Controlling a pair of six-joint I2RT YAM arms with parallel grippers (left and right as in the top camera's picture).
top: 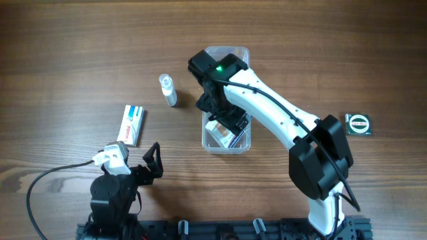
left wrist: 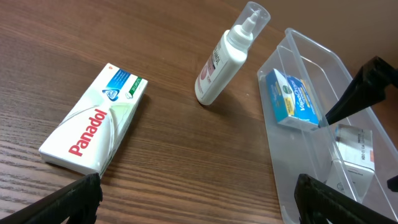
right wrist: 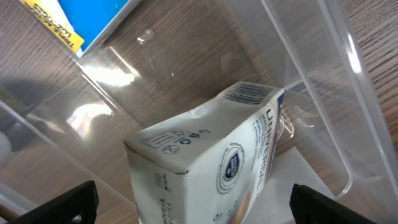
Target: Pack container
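The container (top: 227,150) sits in the middle of the worktop (top: 67,53), long side running away from the robot. It holds a blue box (left wrist: 292,99) towards the far end and a white box (right wrist: 205,168) at the near end, which leans at a tilt rather than lying flat. The right hand (top: 225,113) hangs over that white box with its jaws wide apart and gripping nothing. The likely trouble is here: lifting out, a finger could catch the tilted box or the thin clear wall and drag or tip the container. A leaning box also takes room the rest will need. Outside, to the left, the white bottle (left wrist: 224,62) stands upright and may tip over if nudged. Further left is the Panadol box (left wrist: 93,121), flat and not yet packed. The left hand (top: 152,165) waits near it, jaws spread and empty.
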